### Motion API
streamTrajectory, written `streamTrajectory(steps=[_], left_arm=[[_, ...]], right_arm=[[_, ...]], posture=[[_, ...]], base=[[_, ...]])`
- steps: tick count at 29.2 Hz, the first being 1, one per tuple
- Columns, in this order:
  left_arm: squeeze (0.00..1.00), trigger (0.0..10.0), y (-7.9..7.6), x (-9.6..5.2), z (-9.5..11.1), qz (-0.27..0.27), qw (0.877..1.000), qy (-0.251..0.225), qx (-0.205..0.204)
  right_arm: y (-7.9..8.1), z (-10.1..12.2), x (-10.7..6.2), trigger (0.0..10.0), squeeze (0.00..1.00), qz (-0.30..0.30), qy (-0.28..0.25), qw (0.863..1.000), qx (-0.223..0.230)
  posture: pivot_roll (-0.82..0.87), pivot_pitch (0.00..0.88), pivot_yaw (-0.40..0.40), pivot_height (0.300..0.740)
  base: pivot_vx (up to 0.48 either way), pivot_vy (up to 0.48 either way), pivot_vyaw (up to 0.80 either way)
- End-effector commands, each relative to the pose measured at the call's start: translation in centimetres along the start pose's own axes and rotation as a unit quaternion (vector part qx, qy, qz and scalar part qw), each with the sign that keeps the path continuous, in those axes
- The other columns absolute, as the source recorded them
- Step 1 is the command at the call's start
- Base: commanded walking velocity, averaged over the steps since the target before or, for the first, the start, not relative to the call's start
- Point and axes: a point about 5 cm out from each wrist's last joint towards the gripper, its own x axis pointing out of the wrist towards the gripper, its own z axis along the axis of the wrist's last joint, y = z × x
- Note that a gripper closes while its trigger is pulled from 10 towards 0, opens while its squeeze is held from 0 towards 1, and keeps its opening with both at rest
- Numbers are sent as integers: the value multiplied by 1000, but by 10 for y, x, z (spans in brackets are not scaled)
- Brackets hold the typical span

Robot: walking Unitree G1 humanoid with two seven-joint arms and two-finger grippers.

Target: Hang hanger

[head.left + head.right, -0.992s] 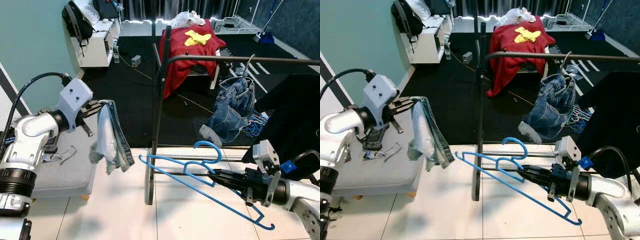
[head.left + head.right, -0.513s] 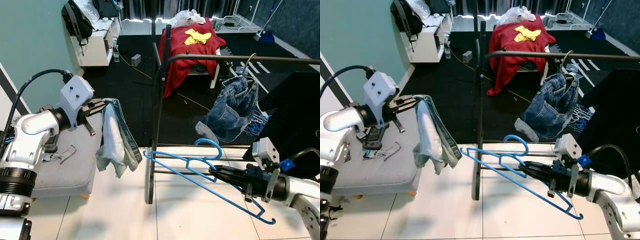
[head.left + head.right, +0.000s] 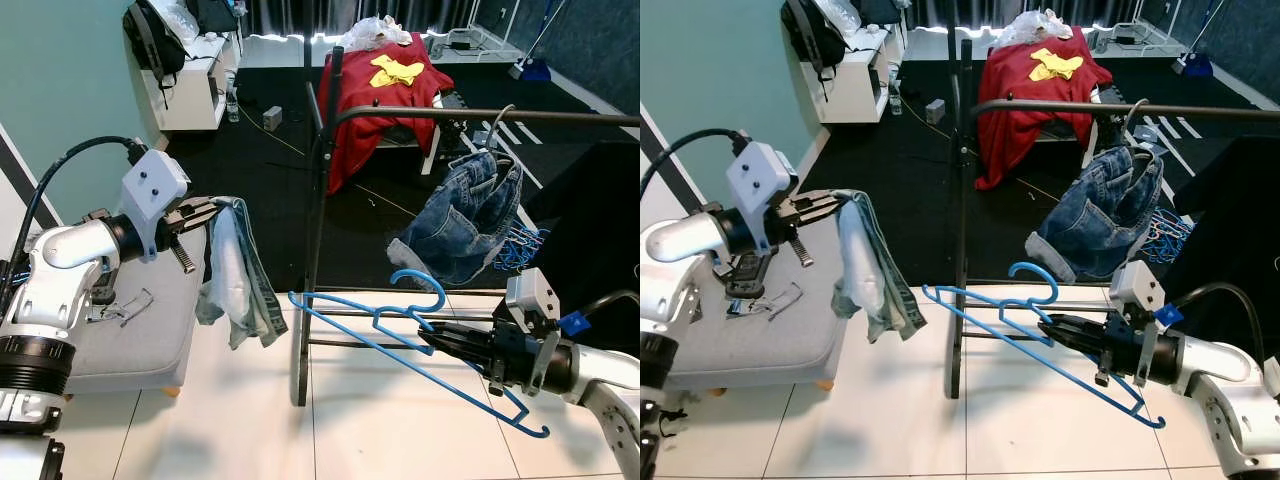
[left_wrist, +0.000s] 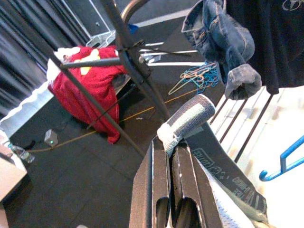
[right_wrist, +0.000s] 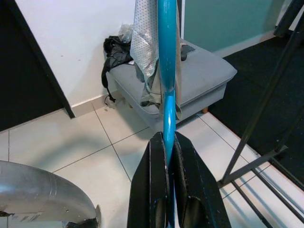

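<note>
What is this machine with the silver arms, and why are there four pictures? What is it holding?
It is a two-armed robot that helps with chores at home. Two pictures come from cameras in its head, looking down at its own arms. The other two come from little cameras on its wrists, looking along its black fingers. Its left hand pinches a pale blue pair of jeans that dangles above a grey padded stool. Its right hand grips a bright blue plastic hanger. In front stands a black metal clothes rack, where a darker denim garment already hangs from the top bar. Far behind, red cloth lies draped over some furniture.
</note>
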Motion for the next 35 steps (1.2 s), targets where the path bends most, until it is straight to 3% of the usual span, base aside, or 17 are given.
streamTrajectory(steps=[1, 9, 16, 25, 35], left_arm=[[0, 10000, -6, 1, -1, -13, 1000, -3, -8], [0, 10000, -16, 14, 17, -31, 998, -47, -17], [0, 10000, -20, 18, 20, -41, 998, -51, -16], [0, 10000, -20, 13, 14, -40, 999, -22, -4], [0, 10000, -23, 16, 25, -51, 997, -51, -13]], right_arm=[[2, -3, 4, 10000, 0, 11, 3, 1000, -2], [8, -12, 20, 10000, 0, 34, 1, 999, 9], [6, -11, 22, 10000, 0, 30, -4, 1000, 2], [-13, 0, -7, 10000, 0, -42, 1, 999, -27], [-20, 0, -1, 10000, 0, -66, -5, 997, -49]], posture=[[-70, 93, 24, 740], [-66, 84, 28, 740], [-66, 85, 26, 740], [-61, 87, 29, 740], [-54, 91, 24, 740]], base=[[0, 0, 0], [0, 0, 0], [0, 0, 0], [0, 0, 0], [0, 0, 0]])
